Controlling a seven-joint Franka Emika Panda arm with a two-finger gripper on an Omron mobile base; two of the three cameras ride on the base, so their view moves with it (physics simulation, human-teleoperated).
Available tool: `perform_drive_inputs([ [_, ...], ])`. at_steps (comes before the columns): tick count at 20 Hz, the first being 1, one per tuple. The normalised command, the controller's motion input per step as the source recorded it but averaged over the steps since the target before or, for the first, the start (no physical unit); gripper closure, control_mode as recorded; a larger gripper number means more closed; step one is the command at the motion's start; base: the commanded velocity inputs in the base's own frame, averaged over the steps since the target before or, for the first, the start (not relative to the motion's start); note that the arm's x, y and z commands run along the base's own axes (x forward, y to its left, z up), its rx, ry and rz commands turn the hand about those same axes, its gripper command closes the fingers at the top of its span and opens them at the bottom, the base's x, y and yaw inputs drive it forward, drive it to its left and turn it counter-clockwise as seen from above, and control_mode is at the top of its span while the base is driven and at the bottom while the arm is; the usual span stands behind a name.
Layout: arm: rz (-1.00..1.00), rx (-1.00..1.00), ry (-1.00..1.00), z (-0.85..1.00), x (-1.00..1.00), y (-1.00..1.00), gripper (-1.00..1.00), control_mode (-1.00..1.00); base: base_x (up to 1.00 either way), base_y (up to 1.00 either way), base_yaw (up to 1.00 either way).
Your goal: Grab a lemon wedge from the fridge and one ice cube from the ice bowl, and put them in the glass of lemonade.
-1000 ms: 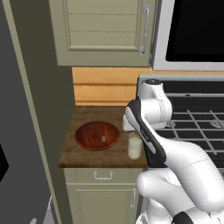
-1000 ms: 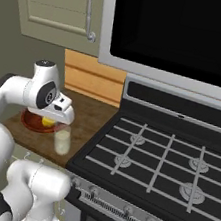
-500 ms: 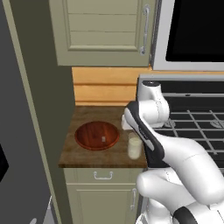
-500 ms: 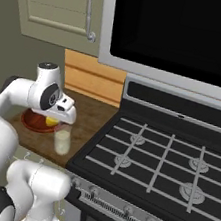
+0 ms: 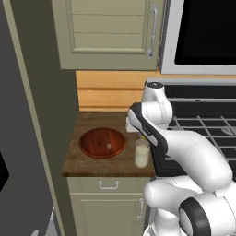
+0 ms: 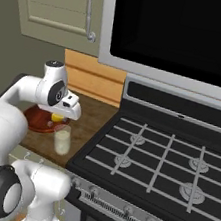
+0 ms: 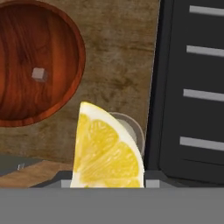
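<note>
My gripper is shut on the lemon wedge, which is bright yellow with its cut face toward the hand camera. The wedge hangs well above the counter, over the near rim of the glass of lemonade. In the hand view the glass peeks out behind the wedge. The ice bowl is reddish-brown wood and sits left of the glass, with one pale ice cube inside it. The fridge is the dark grey wall at the far left.
The small brown counter ends at the black gas stove on its right. A beige wall cabinet and a microwave hang above. A drawer with a handle sits below the counter.
The arm has drifted slightly, carrying the lemon wedge a little closer to the glass. Bowl, ice cube and glass have not moved.
</note>
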Motion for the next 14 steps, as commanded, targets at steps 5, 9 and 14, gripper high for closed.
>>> perform_drive_inputs([
  [5, 0.00, 0.00, -0.04, -0.20, 0.00, 0.00, 1.00, -1.00, 0.00, 0.00, 0.00],
  [9, 0.00, 0.00, -0.07, -0.20, 0.00, 0.00, 1.00, -1.00, 0.00, 0.00, 0.00],
  [14, 0.00, 0.00, -0.16, -0.23, 0.00, 0.00, 1.00, -1.00, 0.00, 0.00, 0.00],
])
